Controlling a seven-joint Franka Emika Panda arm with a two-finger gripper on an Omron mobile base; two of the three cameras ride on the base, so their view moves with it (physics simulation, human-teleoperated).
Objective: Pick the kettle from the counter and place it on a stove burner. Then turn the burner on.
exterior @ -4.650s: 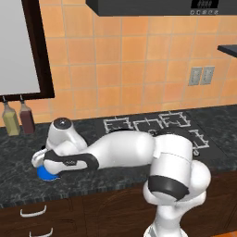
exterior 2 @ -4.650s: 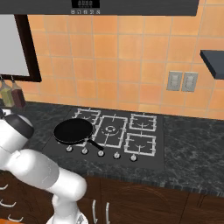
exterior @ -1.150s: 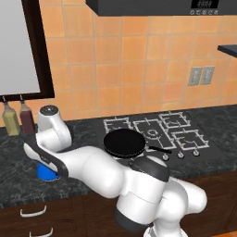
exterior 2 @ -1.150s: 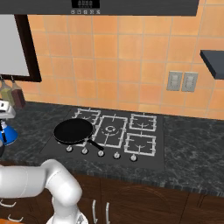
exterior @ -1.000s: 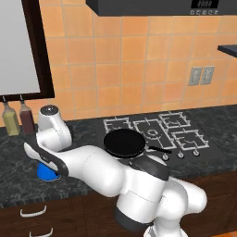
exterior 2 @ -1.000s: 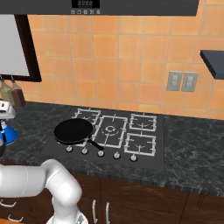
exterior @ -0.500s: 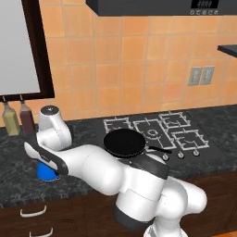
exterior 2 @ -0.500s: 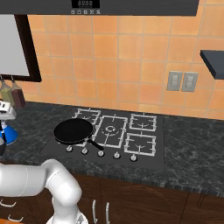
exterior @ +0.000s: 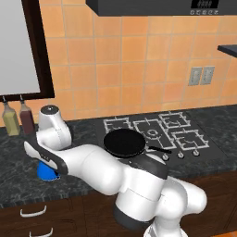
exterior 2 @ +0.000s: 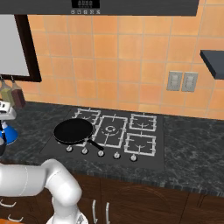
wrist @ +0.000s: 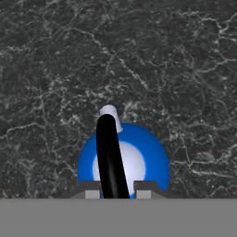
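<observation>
Small bright-blue cone-shaped kettle [wrist: 124, 157] sitting upright on dark marbled stone surface [wrist: 162, 60] (orange tiled wall behind), black arched handle [wrist: 109, 152] running between fingers [wrist: 94, 190].

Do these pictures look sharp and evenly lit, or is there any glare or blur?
Left base view: even, flat light, soft edges, no glare on the counter. Right base view: the same, pan matte. Hand view: crisp kettle, handle plain black.

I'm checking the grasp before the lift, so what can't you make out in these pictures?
- Kettle, left base view: mostly hidden under the arm.
- Kettle, right base view: partly hidden behind the hand.
- Gripper, hand view: fingertips cut off at the bottom; contact with the handle unclear.
</observation>
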